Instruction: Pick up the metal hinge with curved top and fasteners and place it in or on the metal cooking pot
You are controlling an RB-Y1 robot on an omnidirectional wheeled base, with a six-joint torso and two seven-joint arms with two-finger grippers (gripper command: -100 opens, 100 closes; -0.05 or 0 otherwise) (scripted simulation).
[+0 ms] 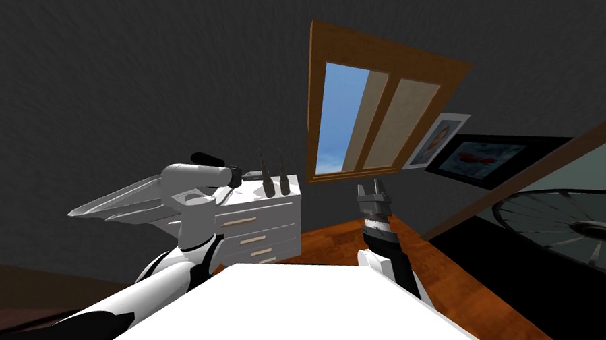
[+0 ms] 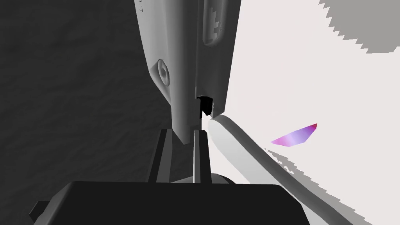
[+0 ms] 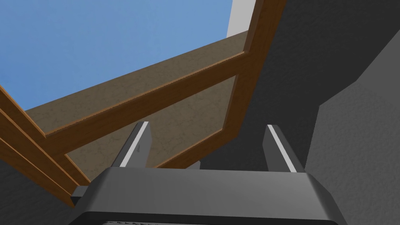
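Left gripper (image 2: pixel 183 136) has its fingers clamped on the hinge (image 2: pixel 179 54) at the white chest of drawers (image 1: pixel 258 219); the carry to the pot is not yet done.
Far left in the head view, a light grey, shallow, flaring shape (image 1: pixel 118 203) sits beside the left arm: possibly the pot, cannot confirm. The left fingers press the hinge's lower end. The grey piece stands up from them, screw hole showing, with the white drawer top alongside. Two dark pointed items (image 1: pixel 266 179) stand on that top, just right of the gripper. Right gripper (image 3: pixel 208 127) has its fingers apart, empty, and is well apart from the work. Judgement: the grip is at one end, so the hinge may pivot. Lift straight and slowly, clear the pointed items, and locate the pot before releasing.
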